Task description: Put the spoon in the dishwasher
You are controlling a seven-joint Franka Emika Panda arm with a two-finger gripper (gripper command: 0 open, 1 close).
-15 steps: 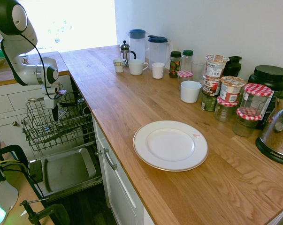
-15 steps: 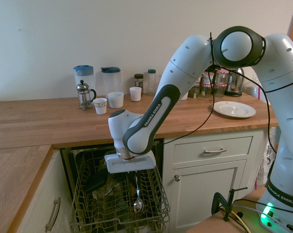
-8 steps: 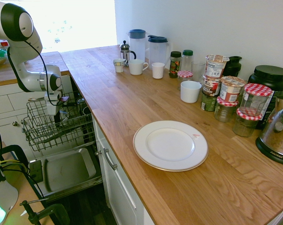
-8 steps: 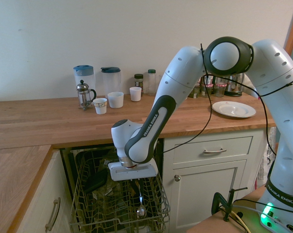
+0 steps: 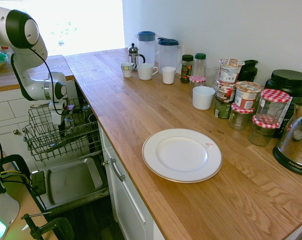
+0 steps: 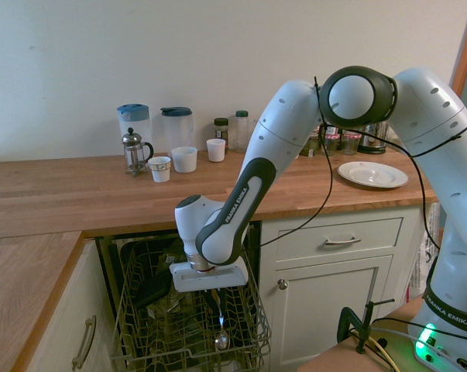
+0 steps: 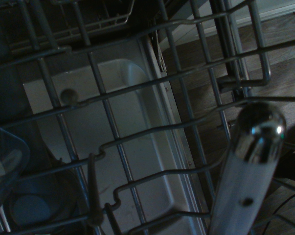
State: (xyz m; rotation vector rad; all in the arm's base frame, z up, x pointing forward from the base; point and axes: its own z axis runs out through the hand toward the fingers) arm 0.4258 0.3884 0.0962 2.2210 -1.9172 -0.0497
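Holding the spoon (image 6: 220,319) by the top of its handle, the hand (image 6: 213,293) is clamped on it with the fingers pressed together, pointing steeply down over the pulled-out rack (image 6: 187,325) of the dishwasher (image 5: 70,182).

Item, position: the spoon hangs upright, bowl downward, its bowl low among the wires on the side of the rack nearest the white cupboard (image 6: 330,302). We cannot tell whether the bowl touches a wire or the rack floor.

Item, step in hand: we judge this to be the lowering and release. To do it well we would keep the handle upright, bring the bowl down between wires rather than onto one, and part the fingers only once the bowl is resting or close above its support. A spoon this thin could slip through the grid toward the open door panel (image 5: 73,181) below, so a spot where it lies across wires, or leans on a tine, looks safer.

Item, appearance: slim, thin straight pale handle with a metal end, small oval silver metal bowl. In the wrist view it rises as a pale bar with a rounded, mirror-bright end (image 7: 252,142), out of focus.

Item, surroundings: dark wire rack with some dark dishes at the back; wooden countertop (image 5: 156,115) above, bearing a white plate (image 5: 182,155), mugs and jars, all well apart from the spoon.
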